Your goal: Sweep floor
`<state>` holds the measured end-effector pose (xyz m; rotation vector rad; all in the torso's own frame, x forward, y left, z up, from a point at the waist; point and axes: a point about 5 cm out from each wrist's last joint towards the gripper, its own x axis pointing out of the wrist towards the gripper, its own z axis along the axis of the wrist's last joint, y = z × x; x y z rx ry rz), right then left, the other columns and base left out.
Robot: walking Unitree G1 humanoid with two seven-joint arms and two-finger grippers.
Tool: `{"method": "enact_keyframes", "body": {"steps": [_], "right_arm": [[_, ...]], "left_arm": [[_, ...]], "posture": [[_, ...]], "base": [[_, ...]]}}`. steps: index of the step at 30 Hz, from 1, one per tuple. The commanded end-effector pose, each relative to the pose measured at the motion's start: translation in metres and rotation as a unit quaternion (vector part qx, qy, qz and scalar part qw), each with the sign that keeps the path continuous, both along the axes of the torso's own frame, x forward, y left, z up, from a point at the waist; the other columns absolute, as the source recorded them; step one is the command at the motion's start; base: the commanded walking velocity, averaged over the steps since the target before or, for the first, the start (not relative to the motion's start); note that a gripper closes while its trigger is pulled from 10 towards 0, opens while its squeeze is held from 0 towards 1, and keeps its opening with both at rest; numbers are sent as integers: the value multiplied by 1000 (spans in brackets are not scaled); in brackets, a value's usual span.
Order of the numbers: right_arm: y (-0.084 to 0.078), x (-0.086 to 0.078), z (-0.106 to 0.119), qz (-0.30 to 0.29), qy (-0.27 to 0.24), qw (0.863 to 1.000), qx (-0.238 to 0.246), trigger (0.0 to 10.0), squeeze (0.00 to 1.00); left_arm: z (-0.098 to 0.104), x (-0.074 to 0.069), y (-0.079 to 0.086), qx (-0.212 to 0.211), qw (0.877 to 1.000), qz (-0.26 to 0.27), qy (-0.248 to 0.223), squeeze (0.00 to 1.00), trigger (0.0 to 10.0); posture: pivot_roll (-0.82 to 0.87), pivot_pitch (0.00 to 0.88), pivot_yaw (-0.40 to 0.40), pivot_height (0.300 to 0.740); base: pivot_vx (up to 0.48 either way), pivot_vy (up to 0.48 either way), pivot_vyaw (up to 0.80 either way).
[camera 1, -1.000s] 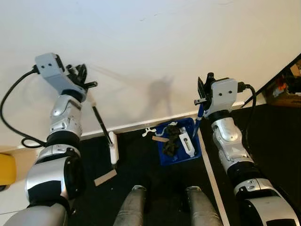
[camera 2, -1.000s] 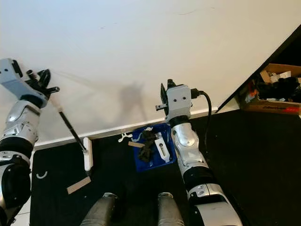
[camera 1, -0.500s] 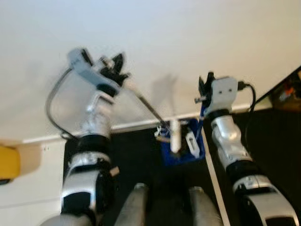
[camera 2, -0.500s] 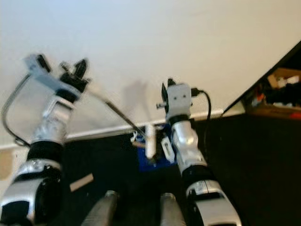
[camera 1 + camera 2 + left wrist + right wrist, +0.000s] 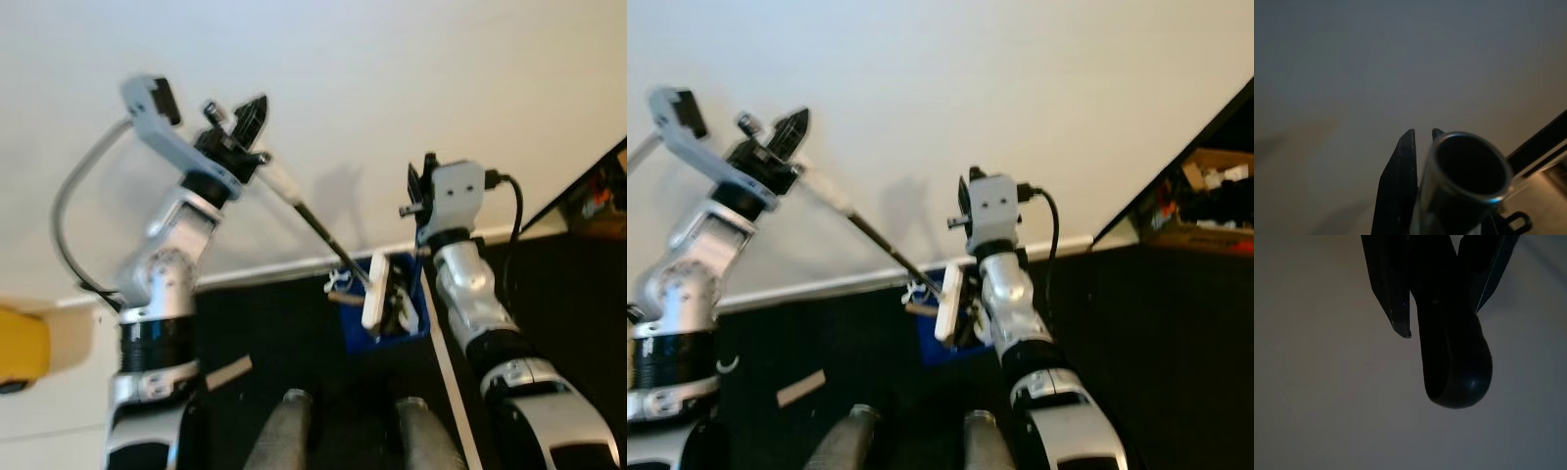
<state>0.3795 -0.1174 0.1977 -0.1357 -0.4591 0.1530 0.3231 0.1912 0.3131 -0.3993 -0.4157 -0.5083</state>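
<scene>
Broom (image 5: 323,233), pinched at its handle top by the left hand (image 5: 247,125), slants down so its white head (image 5: 373,292) sits over the blue dustpan (image 5: 411,315) on the black floor (image 5: 284,338) by the white baseboard (image 5: 265,266). A cardboard strip (image 5: 224,373) lies near the robot's feet. The right hand (image 5: 1442,308), raised beside the wall, clamps the dustpan's dark handle (image 5: 1454,357). A second ago the broom head rested left of the dustpan.
</scene>
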Motion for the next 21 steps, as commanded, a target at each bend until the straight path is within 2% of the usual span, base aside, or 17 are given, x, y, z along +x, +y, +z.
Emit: {"method": "enact_keyframes", "body": {"steps": [1,3,5,9,11,12,13,14,15,17,21], "right_arm": [[5,-5,-11,7,6,1000,15,10000,0],[4,-6,-14,5,9,1000,16,10000,0],[4,-7,-17,3,10,1000,18,10000,0],[-1,-8,-15,-4,1,1000,24,10000,0],[-3,-9,-14,-6,-4,1000,27,10000,0],[-6,-10,-13,-10,-9,999,30,10000,0],[-6,-10,-13,-10,-9,999,30,10000,0],[-7,-10,-12,-11,-11,999,31,10000,0],[-12,-11,-13,-18,-14,999,41,10000,0],[-16,-13,-13,-23,-17,999,45,10000,0],[-21,-15,-12,-27,-23,998,54,10000,0]], "left_arm": [[7,-9,9,14,1000,13,-10,0,10000],[5,-12,21,51,998,39,9,0,10000],[-3,-16,30,59,996,56,34,0,10000],[-17,-11,40,125,984,110,64,0,10000],[-24,-9,43,141,979,124,76,0,10000],[-30,-6,47,159,972,148,87,0,10000],[-30,-6,47,159,972,148,87,0,10000],[-32,-5,49,171,967,164,91,0,10000],[-38,-1,56,198,953,202,104,0,10000],[-39,1,61,194,949,218,118,0,10000],[-35,2,67,206,942,241,113,0,10000]], "posture": [[152,304,95,740],[164,299,106,740],[161,293,112,740],[157,285,119,740],[155,282,121,740],[149,278,128,740],[149,278,128,740],[149,278,128,740],[142,273,134,740],[140,268,138,740],[139,262,143,740]], "base": [[0,0,0],[0,0,0],[0,0,0],[0,0,0],[0,0,0],[0,0,0],[0,0,0],[0,0,0],[0,0,0],[0,0,0],[0,0,0]]}}
